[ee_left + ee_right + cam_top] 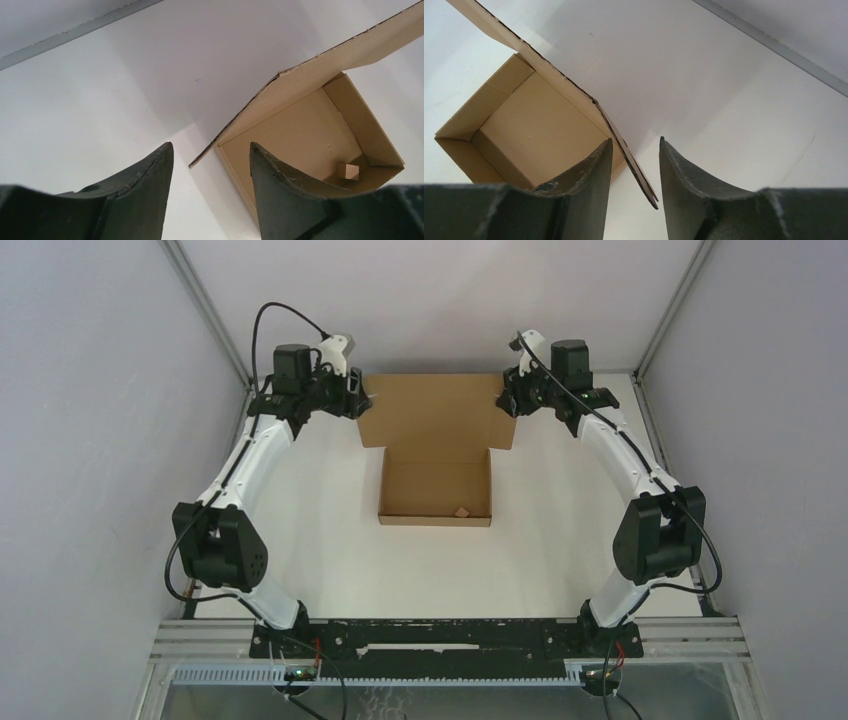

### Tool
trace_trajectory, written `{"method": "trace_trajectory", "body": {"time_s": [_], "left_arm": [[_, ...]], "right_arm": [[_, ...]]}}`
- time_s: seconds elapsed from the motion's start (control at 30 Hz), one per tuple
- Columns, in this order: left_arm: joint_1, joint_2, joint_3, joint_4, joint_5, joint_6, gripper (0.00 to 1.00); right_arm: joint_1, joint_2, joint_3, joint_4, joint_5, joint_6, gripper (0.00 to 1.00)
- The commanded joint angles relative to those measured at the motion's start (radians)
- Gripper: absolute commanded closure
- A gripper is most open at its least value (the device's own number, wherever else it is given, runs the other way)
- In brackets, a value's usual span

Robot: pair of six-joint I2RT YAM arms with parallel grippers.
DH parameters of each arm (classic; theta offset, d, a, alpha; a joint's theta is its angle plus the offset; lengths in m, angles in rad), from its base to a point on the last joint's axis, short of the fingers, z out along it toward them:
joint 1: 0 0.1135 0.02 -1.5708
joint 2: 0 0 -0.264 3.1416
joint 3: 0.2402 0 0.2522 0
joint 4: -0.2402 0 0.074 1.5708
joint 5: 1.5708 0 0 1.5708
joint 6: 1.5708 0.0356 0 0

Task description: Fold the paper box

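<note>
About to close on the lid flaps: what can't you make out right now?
- Top view: left fingers and right fingers hidden under their wrists; contact with the paper box lid unclear.
- Left wrist view: box's near corner behind a finger.
- Small brown piece inside: too small to identify.

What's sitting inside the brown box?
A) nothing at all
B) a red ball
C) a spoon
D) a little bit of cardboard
D: a tiny brown cardboard scrap lies on the floor of the paper box, close to the wall nearest the arms.
</note>
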Motion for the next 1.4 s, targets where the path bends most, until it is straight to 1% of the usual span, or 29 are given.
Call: {"method": "trace_trajectory", "body": {"time_s": [0.0,0.1,0.33,0.5,0.77,0.9,0.97,1.27,1.37], "left_arm": [[0.007,0.004,0.06,0.014,0.042,0.023,0.38],[0.007,0.009,0.057,0.014,0.05,0.025,0.41],[0.006,0.012,0.045,0.048,0.065,0.014,0.42],[0.006,0.026,0.051,0.054,0.075,0.014,0.5],[0.007,0.051,0.069,0.05,0.082,0.022,0.55],[0.007,0.06,0.075,0.043,0.085,0.024,0.61],[0.007,0.061,0.077,0.038,0.083,0.022,0.63],[0.006,0.056,0.089,0.035,0.076,0.016,0.63],[0.007,0.053,0.094,0.035,0.076,0.013,0.64]], "right_arm": [[0.008,0.004,0.026,0.012,0.001,-0.022,0.53],[0.008,0.003,0.026,0.01,0.003,-0.023,0.53],[0.014,0.008,0.03,0.01,0.003,-0.023,0.53],[0.016,0.011,0.028,0.01,0.001,-0.023,0.53],[0.017,0.015,0.03,0.009,0.0,-0.026,0.54],[0.017,0.016,0.03,0.01,0.003,-0.027,0.54],[0.017,0.017,0.03,0.006,0.003,-0.03,0.54],[0.017,0.012,0.029,0.002,0.01,-0.031,0.56],[0.016,0.011,0.029,-0.003,0.016,-0.031,0.59]]}}
